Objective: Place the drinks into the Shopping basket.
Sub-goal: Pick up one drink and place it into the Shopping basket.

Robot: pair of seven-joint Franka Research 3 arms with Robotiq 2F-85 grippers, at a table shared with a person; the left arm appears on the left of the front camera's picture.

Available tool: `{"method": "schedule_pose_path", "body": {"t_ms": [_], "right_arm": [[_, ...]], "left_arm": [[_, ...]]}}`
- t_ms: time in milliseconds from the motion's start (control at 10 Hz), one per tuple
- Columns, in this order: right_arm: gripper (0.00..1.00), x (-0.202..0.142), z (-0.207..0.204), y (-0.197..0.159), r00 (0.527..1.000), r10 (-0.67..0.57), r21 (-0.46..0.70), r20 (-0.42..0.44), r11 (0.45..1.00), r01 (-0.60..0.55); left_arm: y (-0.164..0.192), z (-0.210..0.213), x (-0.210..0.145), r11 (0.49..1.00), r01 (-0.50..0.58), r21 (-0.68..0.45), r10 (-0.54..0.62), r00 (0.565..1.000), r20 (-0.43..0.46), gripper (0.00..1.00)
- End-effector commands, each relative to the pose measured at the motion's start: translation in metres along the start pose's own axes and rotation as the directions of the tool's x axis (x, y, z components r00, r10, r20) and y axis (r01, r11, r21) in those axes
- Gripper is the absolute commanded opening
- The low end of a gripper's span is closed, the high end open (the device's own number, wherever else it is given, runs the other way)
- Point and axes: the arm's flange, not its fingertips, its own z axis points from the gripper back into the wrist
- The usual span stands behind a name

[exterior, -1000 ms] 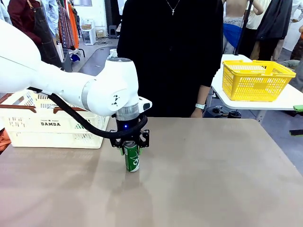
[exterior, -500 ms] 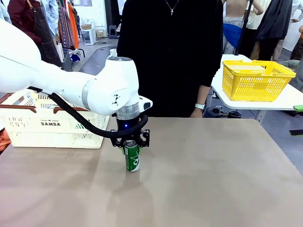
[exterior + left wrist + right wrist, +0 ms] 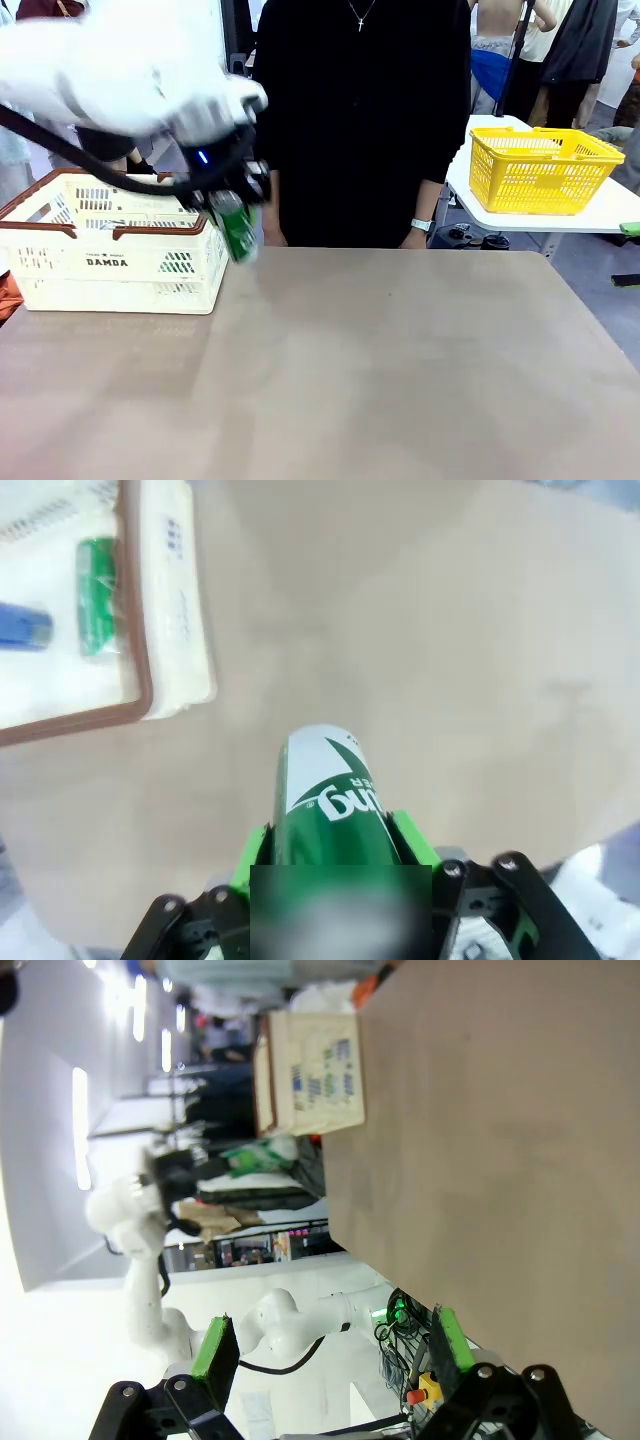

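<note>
Between our left jaws (image 3: pixel 330 865): green can (image 3: pixel 328 798) clenched, lifted clear of surface (image 3: pixel 400 360), just beside Shopping basket (image 3: pixel 110 255) holding another green can (image 3: pixel 98 597), blue can (image 3: pixel 22 626). Our right jaws (image 3: pixel 330 1345) released, empty.

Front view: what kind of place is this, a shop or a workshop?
Probably a robot test area staged like a shop: clothes hang on a rack behind, a yellow basket sits on a side table, and a cream Shopping basket is on the table.
</note>
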Motion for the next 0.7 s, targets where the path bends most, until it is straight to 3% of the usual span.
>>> {"method": "schedule_pose_path", "body": {"t_ms": [0, 100, 200, 300, 400, 600], "right_arm": [[1.00, 0.000, 0.003, 0.005, 1.000, -0.009, -0.002, -0.010, 1.000, 0.009], [1.00, 0.000, 0.003, 0.005, 1.000, -0.009, -0.002, -0.010, 1.000, 0.009], [1.00, 0.000, 0.003, 0.005, 1.000, -0.009, -0.002, -0.010, 1.000, 0.009], [1.00, 0.000, 0.003, 0.005, 1.000, -0.009, -0.002, -0.010, 1.000, 0.009], [1.00, 0.000, 0.003, 0.005, 1.000, -0.009, -0.002, -0.010, 1.000, 0.009], [1.00, 0.000, 0.003, 0.005, 1.000, -0.009, -0.002, -0.010, 1.000, 0.009]], "left_arm": [[0.026, 0.056, 0.036, 0.998, -0.069, 0.011, 0.067, 0.994, 0.087, 0.00], [0.051, 0.077, 0.057, 0.999, -0.042, -0.020, 0.043, 0.998, 0.039, 0.00], [0.085, 0.088, 0.080, 0.987, -0.159, -0.006, 0.159, 0.986, 0.055, 0.00], [0.105, 0.088, 0.091, 0.988, -0.156, 0.017, 0.155, 0.987, 0.050, 0.00], [0.138, 0.080, 0.113, 0.948, -0.309, 0.074, 0.296, 0.943, 0.150, 0.00], [0.193, 0.057, 0.144, 0.897, -0.440, 0.031, 0.426, 0.883, 0.197, 0.00]]}}
